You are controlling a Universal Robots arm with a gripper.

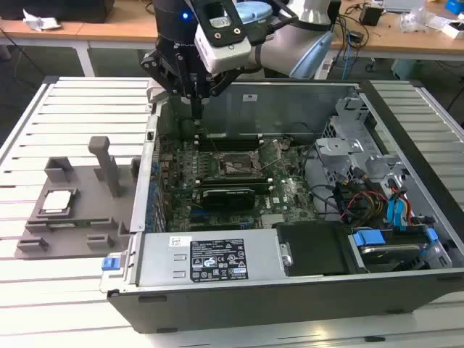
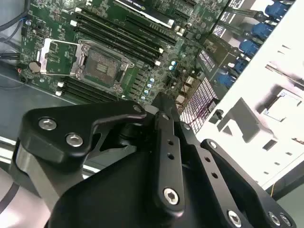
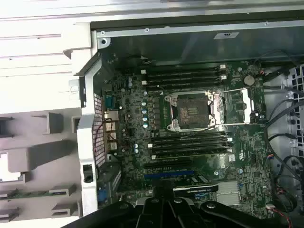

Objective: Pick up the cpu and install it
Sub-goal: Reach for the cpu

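The cpu [image 1: 58,201], a small silvery square with a pale edge, lies flat in the grey plastic tray [image 1: 87,225] at the exterior view's left, outside the computer case. My gripper [image 1: 197,109] hangs over the far left corner of the open case, well away from the cpu, fingers shut with nothing between them. In both wrist views the black fingers [image 2: 164,142] [image 3: 164,202] meet at a point. The motherboard's socket [image 1: 232,165] [image 2: 100,64] [image 3: 190,111] is bare, with its metal load plate [image 2: 52,57] swung open beside it.
The case's metal walls [image 1: 145,167] surround the motherboard. Memory slots [image 3: 185,76] flank the socket. Drive cage, cables and blue connectors [image 1: 377,203] fill the exterior view's right. An upright post [image 1: 105,163] rises from the tray. Slatted white table [image 1: 72,94] lies around.
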